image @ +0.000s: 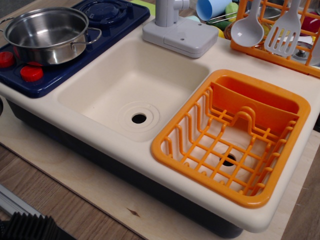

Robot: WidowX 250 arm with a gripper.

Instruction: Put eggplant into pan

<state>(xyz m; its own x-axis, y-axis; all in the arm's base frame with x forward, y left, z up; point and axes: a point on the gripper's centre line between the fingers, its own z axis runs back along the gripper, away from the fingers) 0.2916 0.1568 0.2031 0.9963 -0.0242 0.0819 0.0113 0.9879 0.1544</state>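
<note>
The pan (46,34) is a shiny steel pot with two wire loop handles. It stands on the front burner of the dark blue toy stove (107,22) at the top left, and its inside shows nothing in it. The eggplant is out of view. The gripper is out of view; only the bare back burner (102,10) shows where it was.
A cream sink basin (132,85) with a drain hole lies in the middle. An orange dish rack (232,132) sits at the right. A grey faucet base (180,32), a blue cup (212,7) and an orange rack with a ladle and spatula (275,27) stand behind. Red stove knobs (31,73) are front left.
</note>
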